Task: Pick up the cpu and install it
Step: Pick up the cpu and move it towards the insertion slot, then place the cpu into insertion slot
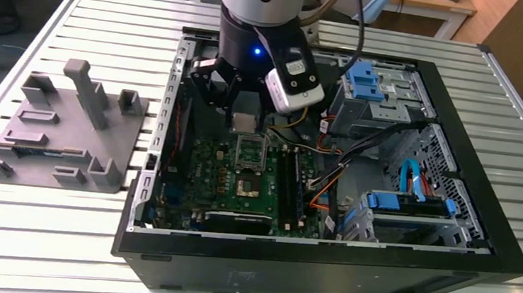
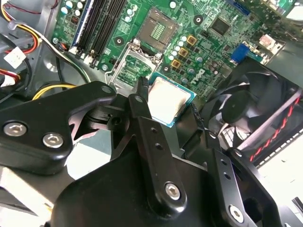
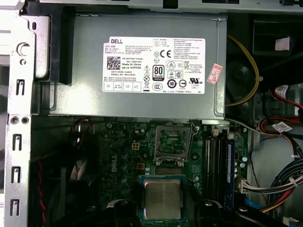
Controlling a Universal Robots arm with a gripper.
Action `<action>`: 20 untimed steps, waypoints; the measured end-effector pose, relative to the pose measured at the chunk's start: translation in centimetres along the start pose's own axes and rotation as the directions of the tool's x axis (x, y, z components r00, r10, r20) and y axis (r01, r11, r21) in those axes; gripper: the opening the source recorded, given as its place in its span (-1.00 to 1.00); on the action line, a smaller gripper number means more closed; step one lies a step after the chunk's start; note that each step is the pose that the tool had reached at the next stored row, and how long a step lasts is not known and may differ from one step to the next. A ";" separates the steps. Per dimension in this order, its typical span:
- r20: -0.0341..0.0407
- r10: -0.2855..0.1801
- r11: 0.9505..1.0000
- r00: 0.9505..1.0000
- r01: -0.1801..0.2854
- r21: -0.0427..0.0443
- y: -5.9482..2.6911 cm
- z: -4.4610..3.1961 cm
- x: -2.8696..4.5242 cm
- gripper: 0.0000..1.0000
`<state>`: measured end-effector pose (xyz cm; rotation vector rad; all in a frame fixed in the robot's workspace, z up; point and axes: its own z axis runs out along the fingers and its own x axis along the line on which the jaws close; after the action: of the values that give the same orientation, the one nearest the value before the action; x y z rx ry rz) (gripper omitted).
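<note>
- cpu — pinched by two opposite edges between the black fingers of the gripper, silvery top facing up and thin pale rim showing all round.
- In the first wrist view the cpu sits flat between the two finger ends, which press on its sides; the claw is drawn in narrow, closed on the chip.
- It hangs over the green motherboard inside the open computer case, close to the socket but not seated in it.
- The socket lies bare, its square of fine contacts uncovered, and its metal frame is flipped open just beside it, between the socket and the held chip in the second wrist view.
- Black memory slots run alongside the socket.
- A grey power supply with a white label fills the case wall past the socket in the first wrist view.
- A black fan with red and black wires sits near the chip in the second wrist view.
- The case rests on a slatted metal table.
- A grey plastic fixture stands on the table at the exterior view's left, well apart from the gripper — a thin green strip lies in one of its slots.
</note>
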<state>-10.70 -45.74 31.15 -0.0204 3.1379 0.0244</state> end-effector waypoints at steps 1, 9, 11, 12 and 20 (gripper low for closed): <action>0.000 0.000 1.000 1.000 0.000 0.000 0.00 0.03 -0.11 -0.06; 0.000 0.000 1.000 1.000 0.000 0.000 -0.23 0.19 -0.86 -0.06; 0.000 0.000 1.000 1.000 0.000 0.000 -0.24 0.19 -0.88 -0.06; 0.000 0.000 1.000 1.000 0.000 0.000 -0.24 0.19 -0.91 -0.06; 0.000 0.000 1.000 1.000 0.000 0.000 -0.24 0.33 -0.91 -0.06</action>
<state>-9.78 -45.96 30.82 -0.0203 3.1380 0.0242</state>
